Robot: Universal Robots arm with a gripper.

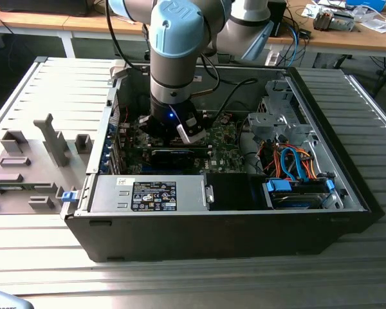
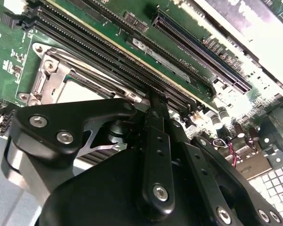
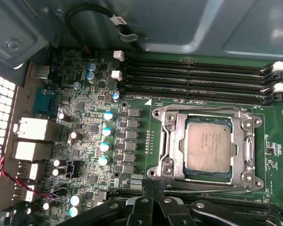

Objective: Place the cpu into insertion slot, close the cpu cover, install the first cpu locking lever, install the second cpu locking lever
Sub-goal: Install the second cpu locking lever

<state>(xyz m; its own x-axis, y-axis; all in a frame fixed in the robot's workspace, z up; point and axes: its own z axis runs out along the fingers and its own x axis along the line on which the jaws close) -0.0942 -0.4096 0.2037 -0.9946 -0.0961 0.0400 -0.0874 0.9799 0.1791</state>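
Cpu (image 3: 211, 147) sits flat in the insertion slot (image 3: 173, 149), silvery face up, on the green motherboard (image 3: 141, 113) toward the board's edge that carries the long black memory slots (image 3: 198, 82). You see the cpu cover (image 3: 205, 113) lying down around it as a metal frame, the chip showing through its window; judge the seating and cover steps as done, though you cannot tell from these frames whether either locking lever is latched. Your gripper (image 3: 153, 188) hangs just beside the socket's near rim, over the second bank of black slots; its fingers (image 2: 153, 136) stand pressed together in the second wrist view, holding nothing, probably so the narrow tip can work at the socket's edge. In the exterior view the arm (image 1: 174, 58) reaches down into the open computer case (image 1: 328, 129) lying on the grooved metal table (image 1: 45, 257).
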